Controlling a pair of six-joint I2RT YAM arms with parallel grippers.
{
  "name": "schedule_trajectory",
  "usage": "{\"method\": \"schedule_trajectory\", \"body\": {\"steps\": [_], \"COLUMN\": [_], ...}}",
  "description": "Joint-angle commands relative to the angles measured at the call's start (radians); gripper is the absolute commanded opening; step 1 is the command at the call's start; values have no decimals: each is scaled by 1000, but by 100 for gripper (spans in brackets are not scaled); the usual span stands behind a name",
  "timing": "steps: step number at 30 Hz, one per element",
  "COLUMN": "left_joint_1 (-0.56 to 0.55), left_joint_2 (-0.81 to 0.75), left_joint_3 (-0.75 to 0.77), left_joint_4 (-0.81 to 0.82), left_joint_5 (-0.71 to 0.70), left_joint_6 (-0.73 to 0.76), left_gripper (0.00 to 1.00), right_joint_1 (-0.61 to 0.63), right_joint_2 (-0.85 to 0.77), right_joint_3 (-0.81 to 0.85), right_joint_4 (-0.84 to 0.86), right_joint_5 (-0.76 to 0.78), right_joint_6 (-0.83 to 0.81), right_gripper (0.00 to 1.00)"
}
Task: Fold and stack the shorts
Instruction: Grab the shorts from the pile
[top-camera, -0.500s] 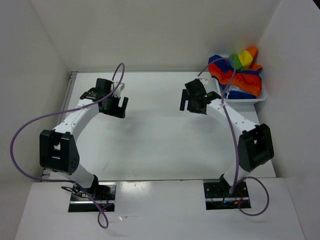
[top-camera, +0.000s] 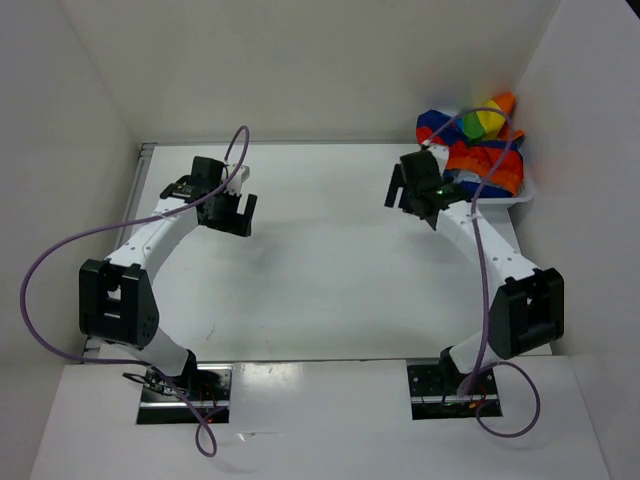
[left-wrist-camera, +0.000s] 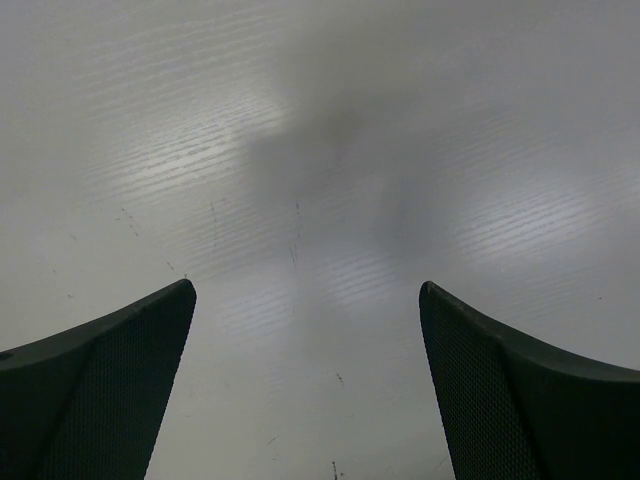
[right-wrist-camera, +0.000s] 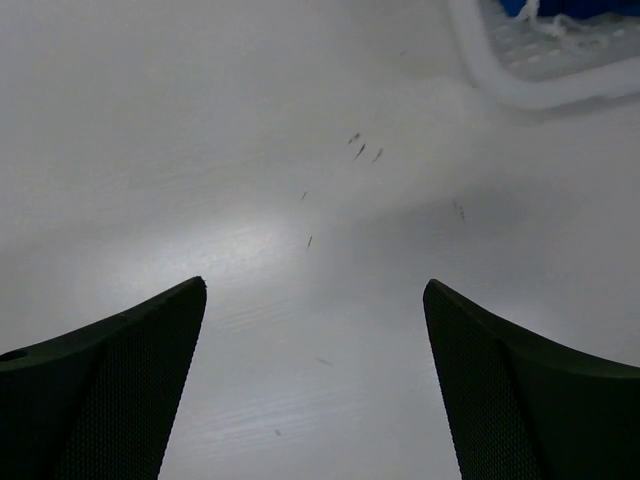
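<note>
The rainbow-striped shorts (top-camera: 480, 145) lie bunched up in a white basket (top-camera: 500, 200) at the table's far right corner. My right gripper (top-camera: 412, 195) is open and empty over the bare table, just left of the basket. In the right wrist view its jaws stand wide apart (right-wrist-camera: 315, 300), with the basket's rim (right-wrist-camera: 520, 85) and a bit of blue fabric and white drawstring (right-wrist-camera: 560, 15) at the top right. My left gripper (top-camera: 232, 212) is open and empty over the table at the far left; its wrist view (left-wrist-camera: 305, 300) shows only bare table between the jaws.
White walls close the table in at the back, left and right. The basket stands against the right wall. Purple cables loop from both arms. The arm bases sit at the near edge.
My right gripper has moved to the right and a little back, closer to the basket. The left arm has not moved.
</note>
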Motion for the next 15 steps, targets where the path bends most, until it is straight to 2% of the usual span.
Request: {"method": "schedule_trajectory", "body": {"steps": [1, 9, 12, 15], "left_joint_1": [-5, -5, -5, -5], "left_joint_2": [9, 9, 18, 28], "left_joint_3": [38, 38, 59, 70], "left_joint_4": [-6, -6, -6, -15], "left_joint_5": [23, 23, 23, 23], "left_joint_6": [3, 3, 3, 3], "left_gripper": [99, 99, 99, 99], "right_joint_1": [-138, -383, -500, -542], "right_joint_2": [-62, 155, 267, 419], "right_joint_3": [79, 320, 398, 597], "right_joint_4": [125, 102, 111, 53], "right_joint_5": [-61, -203, -324, -310], "right_joint_6": [-4, 87, 157, 167], "right_gripper": [93, 86, 90, 92]}}
